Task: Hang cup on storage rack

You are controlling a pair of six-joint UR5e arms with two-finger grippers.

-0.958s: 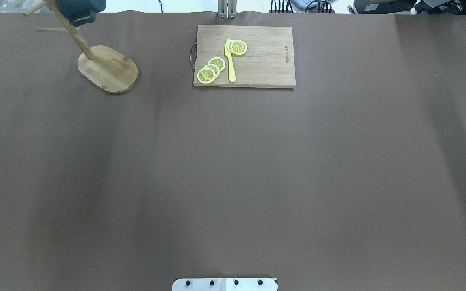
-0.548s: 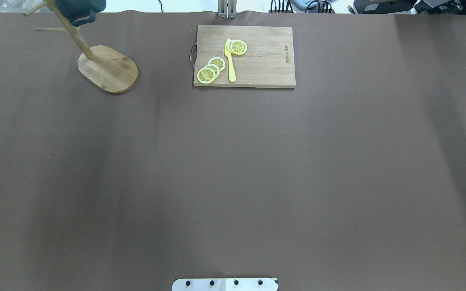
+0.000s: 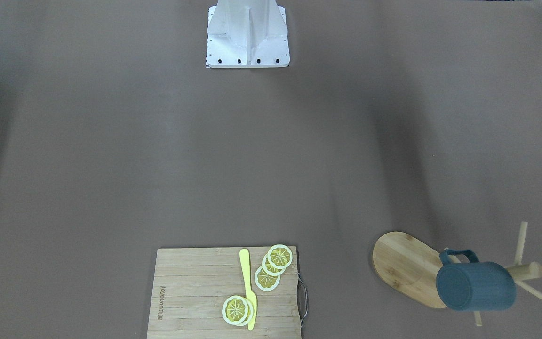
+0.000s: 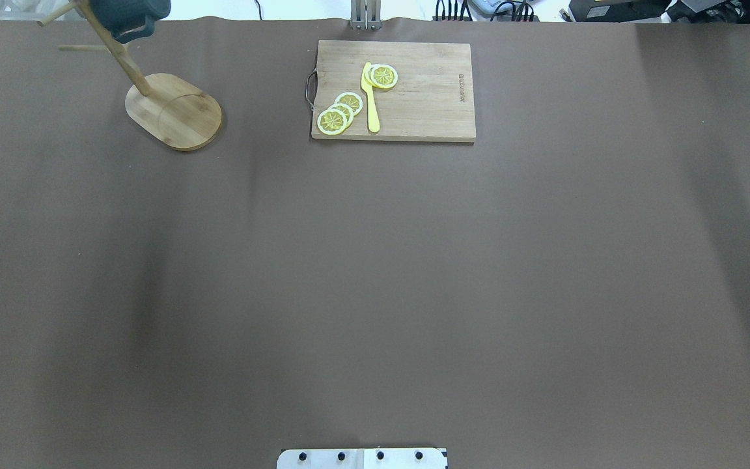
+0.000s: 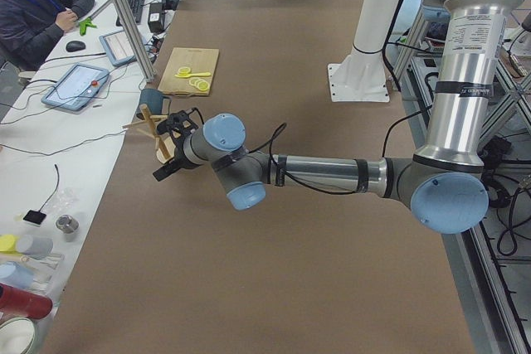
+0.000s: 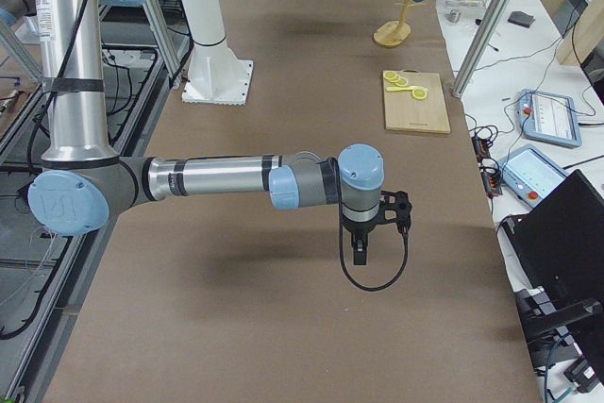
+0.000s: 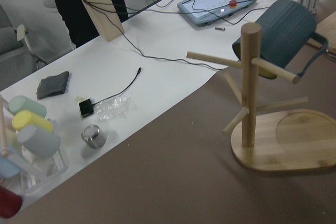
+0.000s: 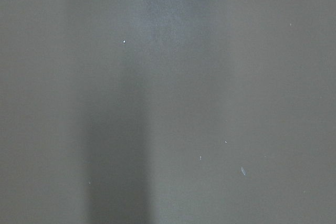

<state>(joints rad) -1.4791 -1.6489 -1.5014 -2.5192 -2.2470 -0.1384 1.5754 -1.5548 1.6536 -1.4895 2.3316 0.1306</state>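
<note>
The blue-grey ribbed cup [image 3: 475,287] hangs with its mouth over a peg of the bamboo storage rack [image 3: 405,268], tipped on its side. Both show at the far left in the overhead view: the cup [image 4: 129,13], the rack [image 4: 173,111]. The left wrist view shows the cup [image 7: 283,27] on the rack [image 7: 251,77] from some distance. My left gripper [image 5: 170,151] shows only in the exterior left view, near the rack and apart from it; I cannot tell whether it is open. My right gripper [image 6: 359,250] shows only in the exterior right view, over bare table; I cannot tell its state.
A cutting board [image 4: 427,98] with lemon slices [image 4: 339,112] and a yellow knife [image 4: 370,98] lies at the far middle. The robot base [image 3: 247,33] stands at the near edge. Cables, a tablet [image 7: 218,3] and coloured cups [image 7: 31,129] lie on the white bench beyond the rack.
A dark part at the overhead view's left edge one second ago has left the view. The cup and rack have not moved.
</note>
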